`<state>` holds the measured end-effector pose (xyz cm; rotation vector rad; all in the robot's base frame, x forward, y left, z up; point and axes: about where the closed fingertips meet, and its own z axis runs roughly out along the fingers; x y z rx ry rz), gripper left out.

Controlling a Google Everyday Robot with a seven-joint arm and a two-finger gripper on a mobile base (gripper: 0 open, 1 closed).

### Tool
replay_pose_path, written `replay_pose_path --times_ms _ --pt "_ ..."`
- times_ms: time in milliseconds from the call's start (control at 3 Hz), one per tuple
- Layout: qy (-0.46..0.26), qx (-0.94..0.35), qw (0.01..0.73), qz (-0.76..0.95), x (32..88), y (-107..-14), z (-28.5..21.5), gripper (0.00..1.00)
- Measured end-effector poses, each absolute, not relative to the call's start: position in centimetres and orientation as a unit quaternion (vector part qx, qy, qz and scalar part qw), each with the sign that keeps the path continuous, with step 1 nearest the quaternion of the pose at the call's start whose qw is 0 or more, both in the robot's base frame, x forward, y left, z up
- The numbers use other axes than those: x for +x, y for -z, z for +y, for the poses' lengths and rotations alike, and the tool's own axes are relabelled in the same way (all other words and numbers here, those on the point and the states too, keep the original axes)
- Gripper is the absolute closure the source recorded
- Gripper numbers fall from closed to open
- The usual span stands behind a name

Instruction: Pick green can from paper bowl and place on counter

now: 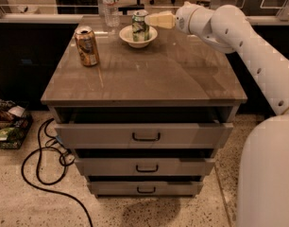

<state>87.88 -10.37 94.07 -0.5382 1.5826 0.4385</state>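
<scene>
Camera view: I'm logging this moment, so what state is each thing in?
Green can: upright in bowl.
Bowl: upright on counter, holding the can.
Orange can: upright on counter, apart from bowl.
Bottle: upright, at counter's back edge.
Drawers: all three slightly pulled out.
Gripper: above counter, close beside green can, contact unclear.

Warm, dim overhead light. The gripper (pixel 150 20), just right of the green can (pixel 140 24), catches it brightly; below and left of it pale glare streaks the counter (pixel 149 74), with dark shadow over the drawers (pixel 144 135)
</scene>
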Motion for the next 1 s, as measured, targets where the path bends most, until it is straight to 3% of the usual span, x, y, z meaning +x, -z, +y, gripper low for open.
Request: replay_pose_path --times_ms 1000 --pt "-0.242 -0.257 0.637 0.685 90.3 -92.6 -6.4 0.00"
